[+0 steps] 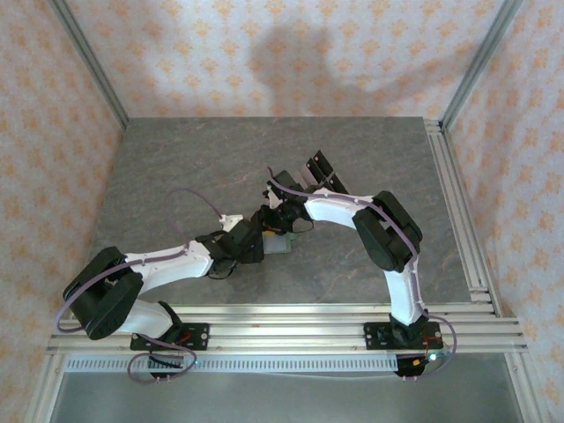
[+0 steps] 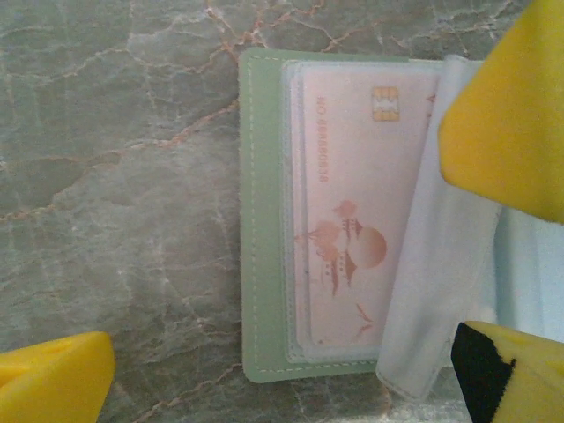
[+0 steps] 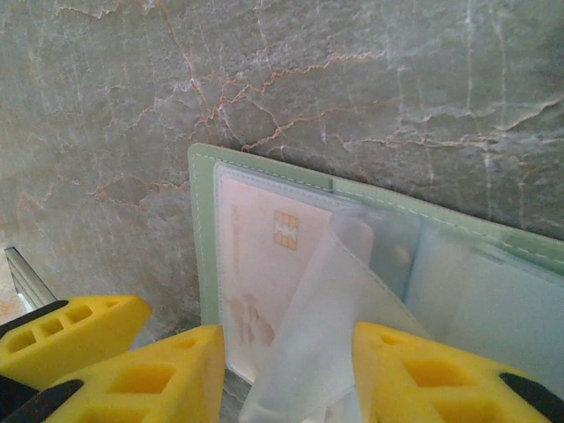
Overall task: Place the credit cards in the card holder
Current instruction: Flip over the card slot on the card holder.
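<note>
The right tool (image 3: 286,361) sits closest to its own lens. Its blocky yellow plastic fingers (image 3: 167,379) stand partway apart, and a clear, floppy plastic sleeve leaf (image 3: 308,317) rises through the gap between them. The leaf leans towards the finger at 4 o'clock, and nothing shows it pinched.

The left tool (image 2: 282,366) is spread wide and holds nothing. In the left wrist view one yellow finger is at 7 o'clock and the other at 5 o'clock, to either side of the card holder (image 2: 263,220). This is a small sage-green stitched wallet lying open and flat on the counter (image 2: 115,176), a grey slab with stone-like veins. On one page a pale pink credit card (image 2: 361,220), with a gold chip and orange printing, is tucked into a clear pocket. The raised leaf curls up just beside it at 3 o'clock. Farther off, in the right wrist view, the other page shows a pale bluish pocket and a small round snap (image 3: 401,256).

From overhead both arms meet over the wallet near the counter's middle. A dark slatted object (image 1: 322,172) stands apart at about 1 o'clock from it, and what it is cannot be told.

The step in hand looks like turning up a leaf to open the next pocket, with one card stowed. The next move probably calls for keeping that leaf raised and the wallet steady. The free left tool could then bring another card and slide it edge-first into the pocket mouth. The thin leaf may slip and flop back.
</note>
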Controlling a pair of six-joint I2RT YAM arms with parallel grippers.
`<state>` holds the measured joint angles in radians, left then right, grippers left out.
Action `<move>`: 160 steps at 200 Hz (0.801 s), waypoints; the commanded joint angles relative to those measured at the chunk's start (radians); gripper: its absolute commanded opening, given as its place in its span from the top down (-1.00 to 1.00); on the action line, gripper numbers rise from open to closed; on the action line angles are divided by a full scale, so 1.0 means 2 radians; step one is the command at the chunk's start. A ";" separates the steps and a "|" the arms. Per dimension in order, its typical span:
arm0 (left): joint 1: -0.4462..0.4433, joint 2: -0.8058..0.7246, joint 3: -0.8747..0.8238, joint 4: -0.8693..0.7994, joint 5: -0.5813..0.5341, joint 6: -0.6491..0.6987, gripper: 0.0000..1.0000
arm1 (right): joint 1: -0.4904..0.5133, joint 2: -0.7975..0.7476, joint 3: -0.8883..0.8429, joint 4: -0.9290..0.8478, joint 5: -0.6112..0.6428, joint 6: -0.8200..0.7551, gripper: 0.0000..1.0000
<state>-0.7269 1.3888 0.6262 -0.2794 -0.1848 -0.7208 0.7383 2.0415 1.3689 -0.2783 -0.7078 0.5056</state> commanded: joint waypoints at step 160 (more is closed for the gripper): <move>0.013 -0.022 0.011 -0.117 -0.119 -0.083 -0.99 | -0.054 -0.152 -0.010 -0.047 0.093 -0.012 0.14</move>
<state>-0.7238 1.3632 0.6277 -0.3985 -0.3313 -0.8104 0.6479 1.7859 1.3617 -0.2985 -0.6228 0.5262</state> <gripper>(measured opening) 0.997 0.432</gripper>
